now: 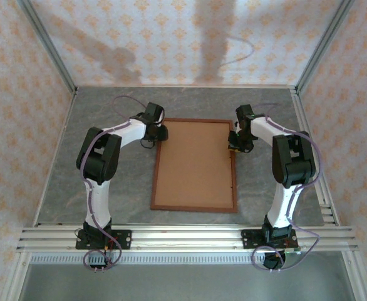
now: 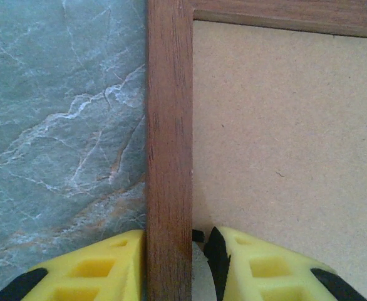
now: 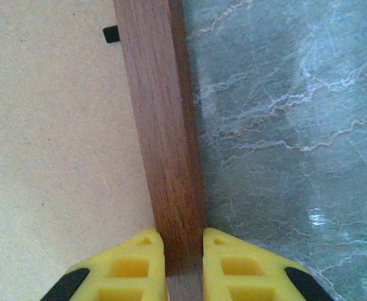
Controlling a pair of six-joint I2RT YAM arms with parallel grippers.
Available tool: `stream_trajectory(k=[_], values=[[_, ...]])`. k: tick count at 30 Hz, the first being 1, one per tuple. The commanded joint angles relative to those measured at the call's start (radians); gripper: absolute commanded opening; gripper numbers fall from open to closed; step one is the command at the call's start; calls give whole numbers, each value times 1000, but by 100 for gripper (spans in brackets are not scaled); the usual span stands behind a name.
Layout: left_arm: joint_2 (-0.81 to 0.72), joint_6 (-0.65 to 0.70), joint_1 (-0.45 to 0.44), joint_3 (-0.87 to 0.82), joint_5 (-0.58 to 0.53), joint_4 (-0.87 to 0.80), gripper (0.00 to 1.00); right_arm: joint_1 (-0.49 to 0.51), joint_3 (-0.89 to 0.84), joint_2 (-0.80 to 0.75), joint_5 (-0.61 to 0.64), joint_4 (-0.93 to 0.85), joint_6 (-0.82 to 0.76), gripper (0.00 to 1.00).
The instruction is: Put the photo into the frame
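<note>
Frame [image 1: 195,209] flat in middle of desk [image 1: 108,125], brown board [image 1: 195,163] inside; right pincer [image 3: 183,235] clamped on right rail, left pincer [image 2: 174,235] straddling left rail with slack (inner side); advise closing left first, then raising evenly.

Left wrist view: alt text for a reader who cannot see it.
The left gripper straddles a side rail of the reddish-brown frame, one yellow jaw against its outer edge, the other slightly off its inner edge. A plain brown board lies inside the frame; grey-green marbled table outside.
</note>
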Motion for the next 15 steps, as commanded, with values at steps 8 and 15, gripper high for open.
stream_trajectory(k=[8,15], values=[[-6,37,-39,30,-22,-177,40,7,20,38,36,28,-2,16],[-133,5,-16,-9,-62,-111,47,7,19,38,35,29,-1,16]])
